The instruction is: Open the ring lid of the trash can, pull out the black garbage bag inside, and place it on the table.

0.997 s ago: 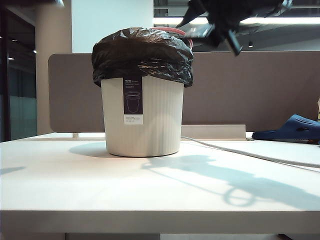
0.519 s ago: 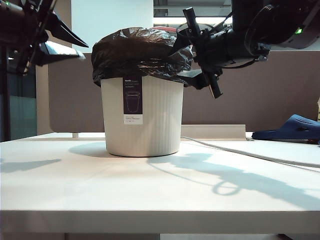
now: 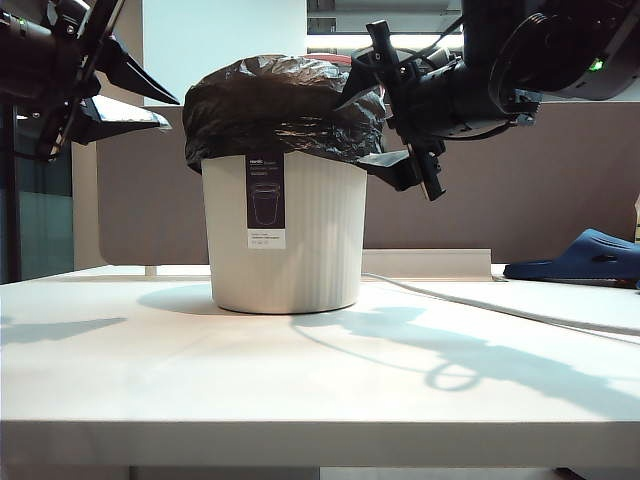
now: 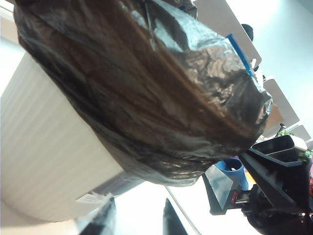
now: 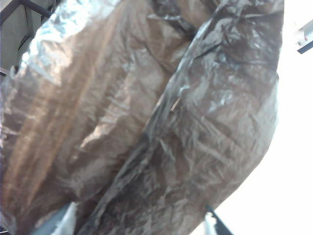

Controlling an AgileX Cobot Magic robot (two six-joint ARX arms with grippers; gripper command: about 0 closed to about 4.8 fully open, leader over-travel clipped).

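Broadly, the white bench point(image 3: 300, 380) is a flat desk top with a thick front edge, brightly lit and crossed by the arms' shadows. Behind it stands a grey-brown partition panel point(image 3: 500, 180), with a pale wall and ceiling lights beyond. A white cable point(image 3: 500, 305) trails over the bench toward the right, and a dark blue slipper point(image 3: 585, 255) lies at the far right.

The trash can point(image 3: 320, 240) stands upright near the bench's middle, its long axis vertical, cream-white, ribbed and narrowing toward its base. A tall dark label point(image 3: 266, 198) on its front carries a drawing of a bin; the small print cannot be read.

The black garbage bag point(image 3: 285, 105) bulges from the mouth and hangs crinkled over the rim. A sliver of the ring lid point(image 3: 355, 62) shows reddish-pink at the top right edge, mostly hidden by the bag.

The left pincer point(image 3: 135, 95) hangs at rim height just left of the bag, its jaws apart and not touching it. The right pincer point(image 3: 385, 115) is at the bag's right side, jaws spread wide around the draped edge; whether they touch the plastic cannot be told. The right wrist view is filled by the bag.
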